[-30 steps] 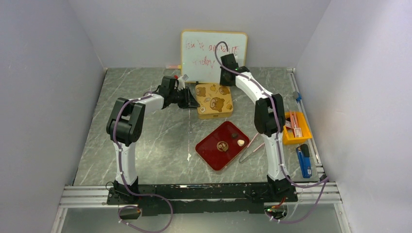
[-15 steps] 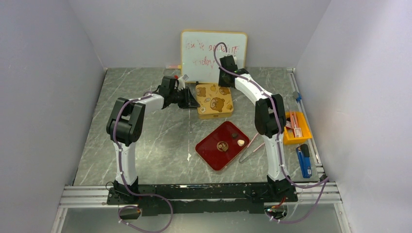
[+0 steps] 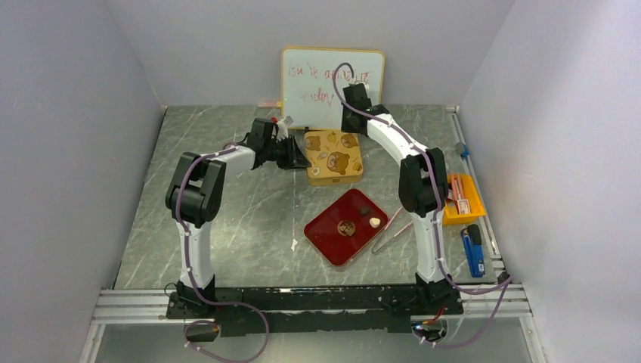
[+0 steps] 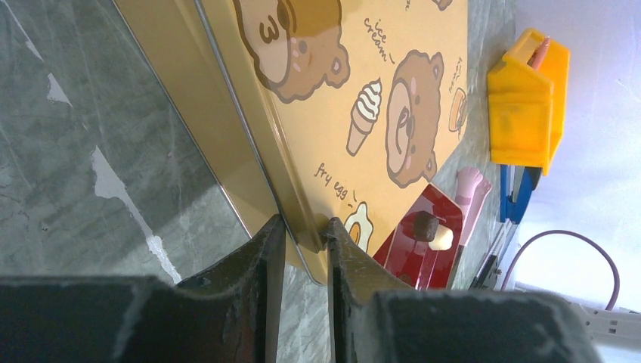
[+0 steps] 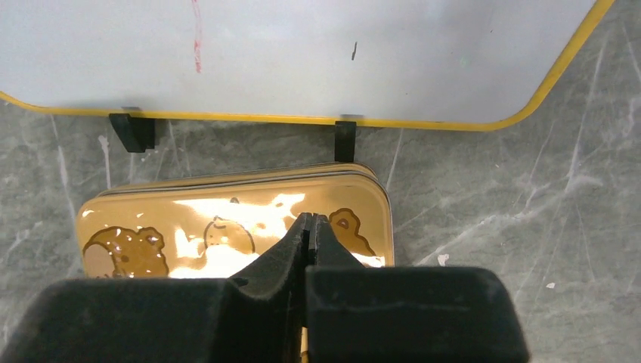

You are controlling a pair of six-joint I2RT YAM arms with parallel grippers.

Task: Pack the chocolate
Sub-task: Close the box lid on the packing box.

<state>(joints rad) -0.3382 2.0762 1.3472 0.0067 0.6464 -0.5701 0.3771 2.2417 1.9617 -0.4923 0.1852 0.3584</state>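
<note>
The yellow bear-print tin lies closed at the back of the table, in front of the whiteboard. My left gripper is at its left edge; in the left wrist view the left gripper is shut on the tin's lid rim. My right gripper hovers over the tin's far right part, and the right wrist view shows this right gripper shut with nothing in it, just above the tin. Three chocolate pieces sit on a red tray: dark, cream and brown.
Pink tweezers lie by the tray's right edge. An orange box and a blue tool sit along the right rail. The whiteboard stands directly behind the tin.
The right arm's elbow has drifted slightly to the right. The left arm and the tin have not moved.
</note>
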